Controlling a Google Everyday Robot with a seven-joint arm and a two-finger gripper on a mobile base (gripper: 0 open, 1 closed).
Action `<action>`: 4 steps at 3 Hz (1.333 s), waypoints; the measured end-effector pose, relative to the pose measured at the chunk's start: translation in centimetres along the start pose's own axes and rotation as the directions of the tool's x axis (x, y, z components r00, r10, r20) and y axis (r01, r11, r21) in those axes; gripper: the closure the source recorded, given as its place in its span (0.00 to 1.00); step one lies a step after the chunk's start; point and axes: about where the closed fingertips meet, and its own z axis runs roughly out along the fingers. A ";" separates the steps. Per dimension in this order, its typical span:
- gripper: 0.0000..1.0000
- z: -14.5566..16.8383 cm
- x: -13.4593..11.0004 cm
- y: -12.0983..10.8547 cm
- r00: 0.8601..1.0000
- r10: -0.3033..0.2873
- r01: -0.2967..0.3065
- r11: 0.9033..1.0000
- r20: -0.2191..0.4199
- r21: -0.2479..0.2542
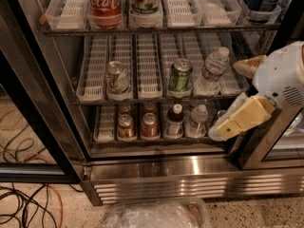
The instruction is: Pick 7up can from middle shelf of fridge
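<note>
The fridge (156, 175) stands open in front of me. The 7up can (117, 77), pale silver with green marks, stands upright in a left lane of the middle shelf (149, 80). My gripper (226, 99) hangs at the right, in front of the right end of the middle and bottom shelves, well to the right of the can. Its yellowish fingers (244, 117) are spread apart and hold nothing.
A darker green can (179, 75) and a water bottle (212, 72) share the middle shelf. Red cans (149, 125) and small bottles (175, 120) stand on the bottom shelf. A Coca-Cola bottle (103, 4) is above. Cables (23, 208) lie on the floor at left, and a plastic bag (156, 215) below.
</note>
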 end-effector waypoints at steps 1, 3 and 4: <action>0.00 1.5 -0.9 0.7 0.994 0.019 -0.022 0.999 0.103 0.035; 0.00 3.7 -2.2 1.0 0.985 0.031 -0.042 0.997 0.167 0.067; 0.00 3.8 -2.3 1.1 0.984 0.015 -0.025 0.998 0.177 0.054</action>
